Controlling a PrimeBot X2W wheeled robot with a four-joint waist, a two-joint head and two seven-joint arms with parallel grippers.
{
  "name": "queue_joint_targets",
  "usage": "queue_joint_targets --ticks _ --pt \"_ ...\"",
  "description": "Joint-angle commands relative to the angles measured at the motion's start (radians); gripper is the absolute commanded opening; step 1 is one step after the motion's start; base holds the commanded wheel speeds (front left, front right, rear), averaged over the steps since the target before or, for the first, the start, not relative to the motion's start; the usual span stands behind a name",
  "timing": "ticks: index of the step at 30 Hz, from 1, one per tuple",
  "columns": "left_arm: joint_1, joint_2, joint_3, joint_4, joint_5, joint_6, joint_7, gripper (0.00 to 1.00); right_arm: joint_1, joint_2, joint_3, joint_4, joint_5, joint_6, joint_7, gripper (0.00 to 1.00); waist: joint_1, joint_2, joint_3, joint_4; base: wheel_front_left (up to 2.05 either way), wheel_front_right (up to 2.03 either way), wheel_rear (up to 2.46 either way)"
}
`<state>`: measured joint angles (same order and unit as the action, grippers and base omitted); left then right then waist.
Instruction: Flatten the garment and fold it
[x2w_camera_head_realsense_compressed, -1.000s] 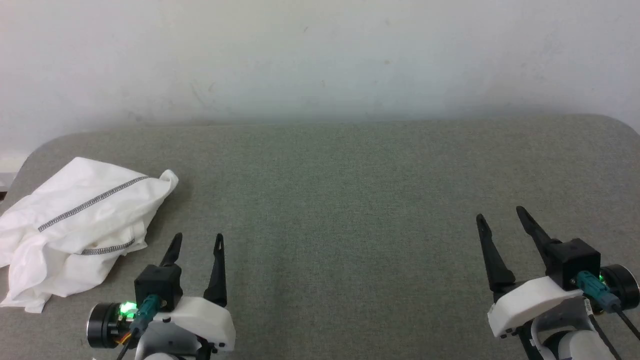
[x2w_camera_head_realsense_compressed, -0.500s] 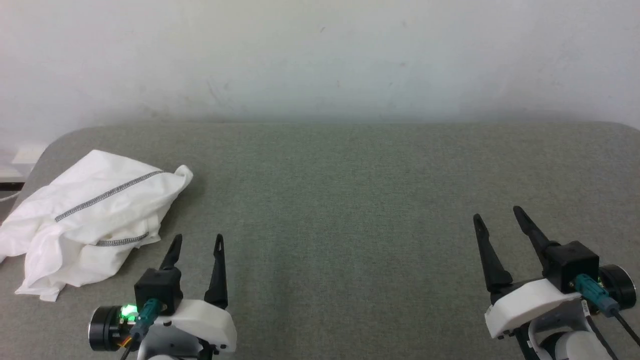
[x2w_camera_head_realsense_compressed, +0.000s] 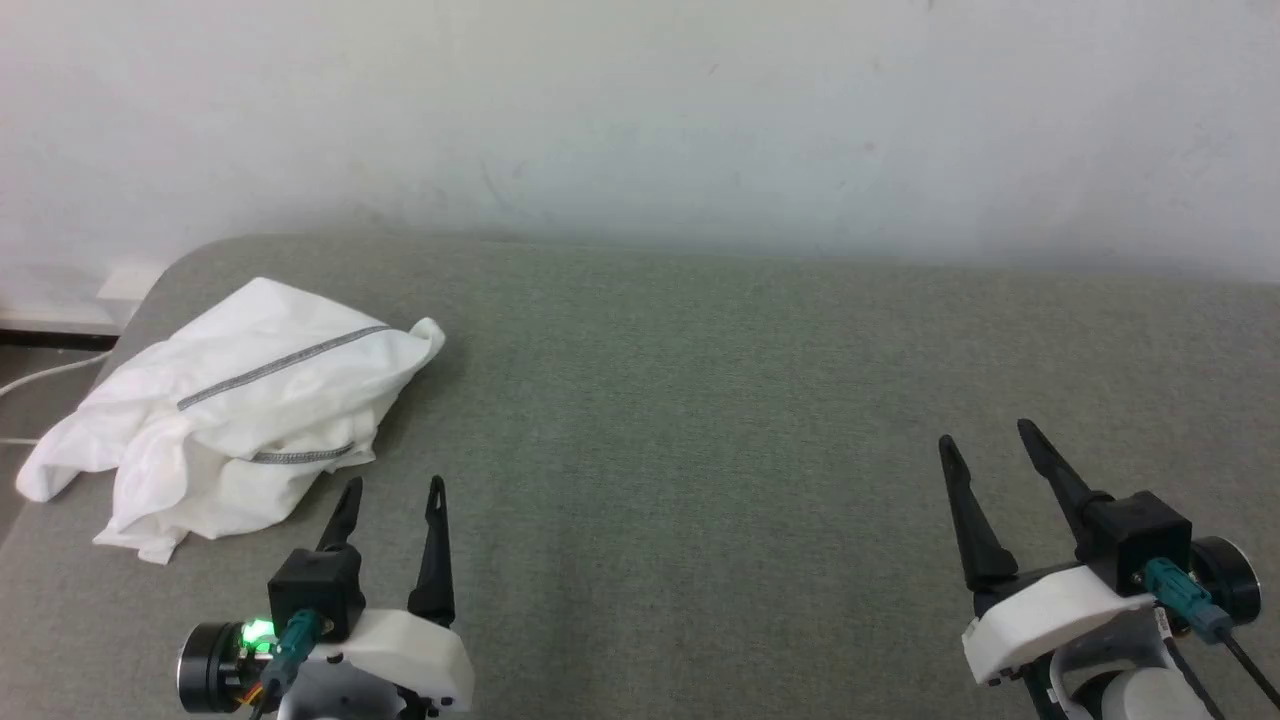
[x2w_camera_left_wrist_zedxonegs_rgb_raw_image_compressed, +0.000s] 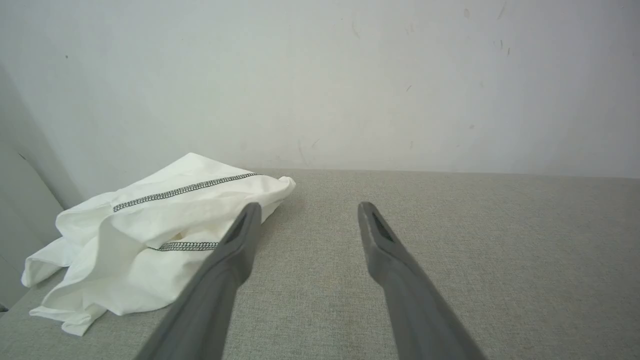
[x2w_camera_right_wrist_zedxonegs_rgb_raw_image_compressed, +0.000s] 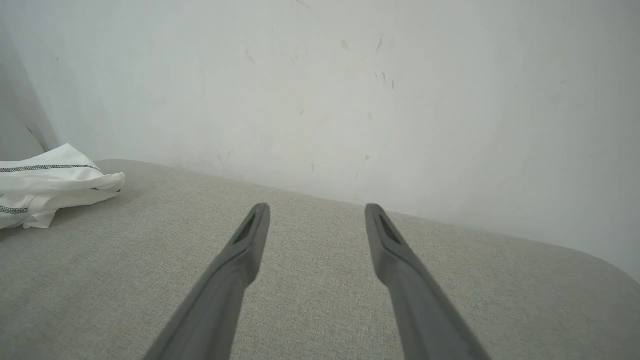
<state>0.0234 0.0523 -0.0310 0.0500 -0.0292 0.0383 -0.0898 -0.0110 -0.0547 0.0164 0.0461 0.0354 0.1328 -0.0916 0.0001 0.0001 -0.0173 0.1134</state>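
Note:
The garment (x2w_camera_head_realsense_compressed: 240, 420) is a crumpled white heap with two dark grey zigzag seams, lying at the far left of the grey-green table (x2w_camera_head_realsense_compressed: 700, 400). It also shows at the left of the left wrist view as the garment (x2w_camera_left_wrist_zedxonegs_rgb_raw_image_compressed: 150, 240) and at the left edge of the right wrist view as the garment (x2w_camera_right_wrist_zedxonegs_rgb_raw_image_compressed: 45, 190). My left gripper (x2w_camera_head_realsense_compressed: 395, 485) stands open just below and right of the heap, apart from it, with nothing between its fingers. My right gripper (x2w_camera_head_realsense_compressed: 985, 435) stands open at the lower right, far from the cloth.
A pale wall (x2w_camera_head_realsense_compressed: 640, 120) rises straight behind the table's far edge. The table's rounded left corner (x2w_camera_head_realsense_compressed: 170, 270) lies just beyond the heap, with floor and a white cable (x2w_camera_head_realsense_compressed: 40, 375) past it.
The whole head view has shifted: the camera has turned left, so the garment and table sit further right in it. Both grippers stay open, and the garment lies as before.

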Motion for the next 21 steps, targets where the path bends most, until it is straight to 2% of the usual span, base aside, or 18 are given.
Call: queue_joint_targets --ticks 1,21 --pt "0.015 0.0 -0.001 0.004 -0.005 0.01 -0.012 1.0 0.013 0.002 0.004 0.003 0.005 -0.001 -0.01 1.0 0.0 -0.0001 -0.004 0.019 0.0 0.0 0.0" --pt "0.034 0.0 -0.011 0.005 -0.004 0.019 -0.053 1.0 0.021 0.002 0.02 0.018 0.019 -0.001 -0.052 1.0 0.0 -0.0001 -0.008 0.156 0.0 0.0 0.0"
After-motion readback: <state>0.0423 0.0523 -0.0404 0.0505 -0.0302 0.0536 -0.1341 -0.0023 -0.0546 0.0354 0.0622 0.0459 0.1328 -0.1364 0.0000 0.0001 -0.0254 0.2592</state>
